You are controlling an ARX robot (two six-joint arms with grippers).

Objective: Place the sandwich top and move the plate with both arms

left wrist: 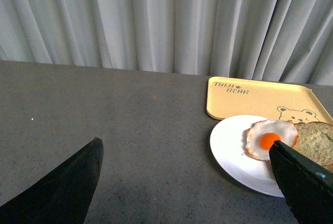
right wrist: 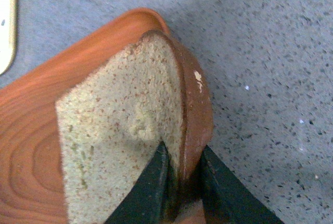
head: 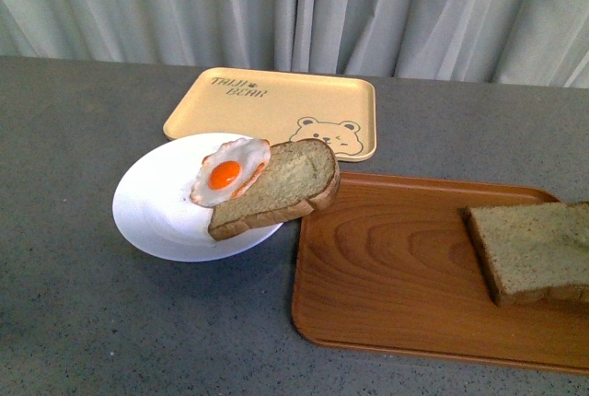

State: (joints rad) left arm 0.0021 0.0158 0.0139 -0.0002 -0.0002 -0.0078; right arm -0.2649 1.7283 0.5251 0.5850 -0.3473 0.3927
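The sandwich top [head: 534,249], a thick squarish tan-green slice with a brown crust, is over the right part of the brown wood-grain tray [head: 396,267]. My right gripper [right wrist: 183,148] is shut on its crust edge [right wrist: 195,109]; it is out of the front view. The white plate [head: 152,212] lies left of the tray and carries a fried egg [head: 225,173] and the rounder-topped slice [head: 285,184], which overhangs the rim. My left gripper [left wrist: 186,141] is open and empty above the grey table, with the plate [left wrist: 231,151] beside one finger [left wrist: 304,182].
A pale yellow bear-print tray [head: 276,101] lies behind the plate, near the grey curtain. The brown tray's left edge sits close to the plate. Bare grey tabletop [head: 74,304] stretches to the left and front.
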